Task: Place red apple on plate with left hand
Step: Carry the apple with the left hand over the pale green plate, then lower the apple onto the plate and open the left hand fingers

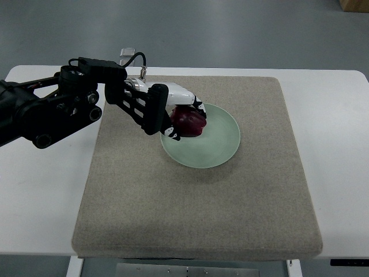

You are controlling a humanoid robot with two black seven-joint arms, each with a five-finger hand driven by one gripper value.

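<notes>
A dark red apple (190, 123) is over the left part of a pale green plate (216, 144) on the mat. My left hand (183, 118) reaches in from the left and its fingers are curled around the apple, holding it at the plate's left side. Whether the apple touches the plate I cannot tell. The right arm does not show.
The plate lies on a square beige mat (196, 202) on a white table (334, 127). The table's near edge runs along the bottom. A brown box corner (354, 4) shows at the top right on the grey floor.
</notes>
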